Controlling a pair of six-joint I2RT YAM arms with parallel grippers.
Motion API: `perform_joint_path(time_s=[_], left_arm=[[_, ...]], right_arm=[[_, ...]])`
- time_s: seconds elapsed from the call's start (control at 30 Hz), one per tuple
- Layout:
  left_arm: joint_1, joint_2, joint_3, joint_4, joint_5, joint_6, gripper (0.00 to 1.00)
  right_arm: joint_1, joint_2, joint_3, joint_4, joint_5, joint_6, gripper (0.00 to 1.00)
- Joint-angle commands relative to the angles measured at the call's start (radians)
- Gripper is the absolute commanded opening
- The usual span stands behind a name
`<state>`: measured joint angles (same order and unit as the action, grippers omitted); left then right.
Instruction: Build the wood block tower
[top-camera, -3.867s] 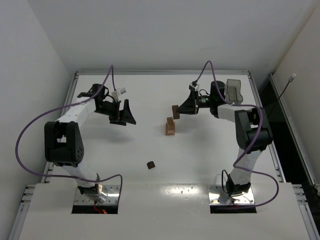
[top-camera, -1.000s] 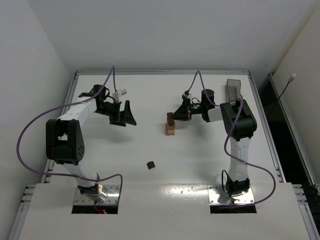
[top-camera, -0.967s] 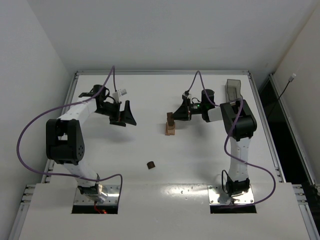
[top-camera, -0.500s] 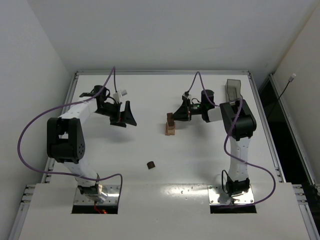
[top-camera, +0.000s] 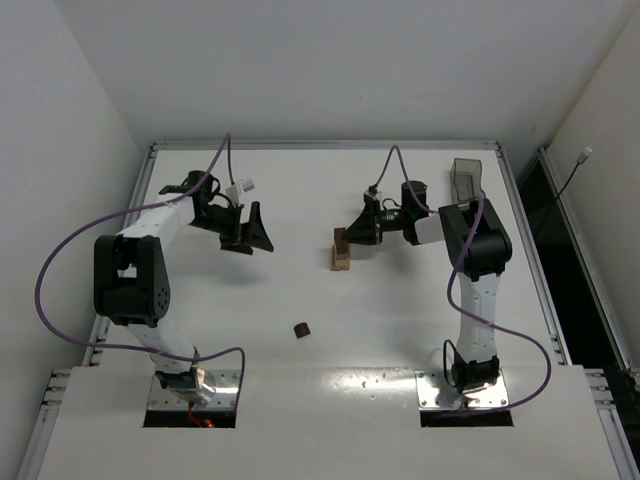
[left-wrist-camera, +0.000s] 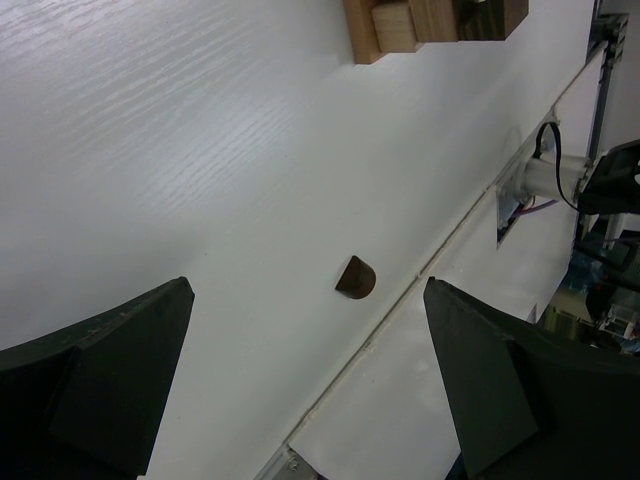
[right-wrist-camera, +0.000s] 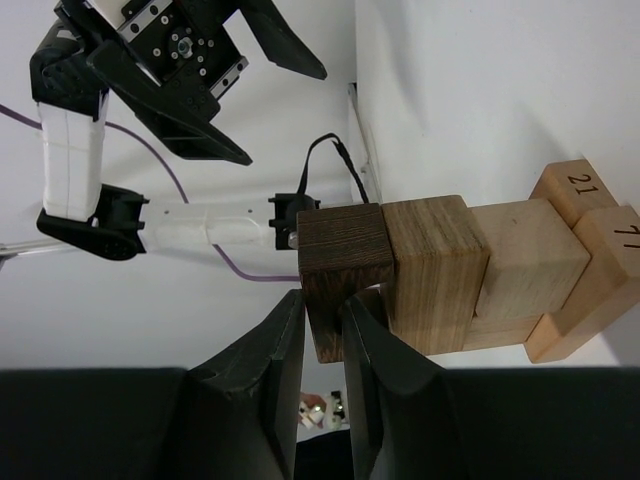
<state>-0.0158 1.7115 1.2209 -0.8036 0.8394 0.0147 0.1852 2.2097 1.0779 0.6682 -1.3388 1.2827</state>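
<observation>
The tower (top-camera: 342, 255) stands mid-table, light tan blocks (right-wrist-camera: 525, 262) below and a dark brown block (right-wrist-camera: 345, 250) on top. My right gripper (right-wrist-camera: 322, 305) reaches in from the right at the tower's top, and its narrow jaws sit against the dark brown block (top-camera: 341, 236). One loose dark brown half-round block (top-camera: 301, 329) lies nearer the arm bases; the left wrist view has it (left-wrist-camera: 355, 278) between the wide fingers. My left gripper (top-camera: 250, 232) hovers open and empty well left of the tower (left-wrist-camera: 430, 25).
A translucent grey bin (top-camera: 466, 180) stands at the back right, behind the right arm. The table's raised rim (top-camera: 150, 170) runs along the left and far sides. The left arm (right-wrist-camera: 170, 60) is seen beyond the tower in the right wrist view.
Since the earliest frame my right gripper has brought the dark brown block leftward onto the tower's top. Over the last second both arms barely moved.
</observation>
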Motion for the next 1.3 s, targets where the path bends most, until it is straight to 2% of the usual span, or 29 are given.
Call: perform_joint_path(time_s=[0.0, 1.27], left_arm=[[0.013, -0.006, 0.026, 0.014, 0.029, 0.024, 1.00], [0.013, 0.013, 0.035, 0.014, 0.058, 0.014, 1.00]], right_arm=[[0.003, 0.010, 0.033, 0.013, -0.017, -0.046, 0.19], [-0.033, -0.027, 0.024, -0.009, -0.037, -0.074, 0.21]])
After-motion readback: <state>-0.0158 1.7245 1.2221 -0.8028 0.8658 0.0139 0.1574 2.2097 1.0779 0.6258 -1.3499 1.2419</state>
